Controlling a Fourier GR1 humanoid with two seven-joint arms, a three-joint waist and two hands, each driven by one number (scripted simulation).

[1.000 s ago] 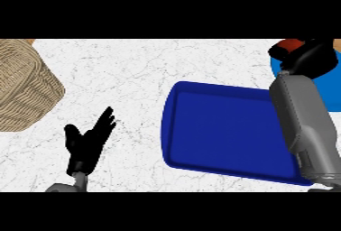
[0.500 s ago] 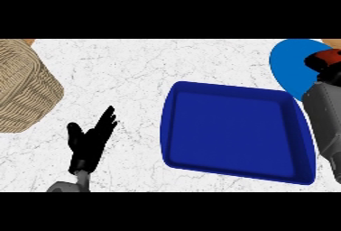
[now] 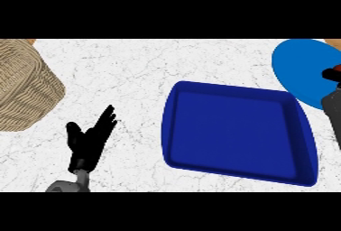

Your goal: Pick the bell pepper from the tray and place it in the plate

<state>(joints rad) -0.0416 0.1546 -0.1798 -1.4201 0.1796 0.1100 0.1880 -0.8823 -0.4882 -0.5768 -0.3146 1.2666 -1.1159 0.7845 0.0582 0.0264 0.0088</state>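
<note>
Head view: right hand (image 3: pixel 331 74) has swung off the bare tray (image 3: pixel 236 131) to the plate (image 3: pixel 307 67), fingers' state unclear, pepper not yet delivered.

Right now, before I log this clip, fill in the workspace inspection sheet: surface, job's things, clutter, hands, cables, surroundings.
Surface: white marbled counter, fine grey veining.
Job's things: dark blue tray right of centre, nothing seen in it; blue plate at the right edge, partly cut off; bell pepper hardly shows, only a red sliver at the right edge, too little to confirm.
Clutter: wicker basket at the left edge, contents not visible.
Hands: left hand open, fingers up, resting at lower left; right hand only partly in view at the right edge over the plate, finger state not readable.
Cables: nothing seen.
Surroundings: a bit of brown surface seen beyond the counter at the top corners.
</note>
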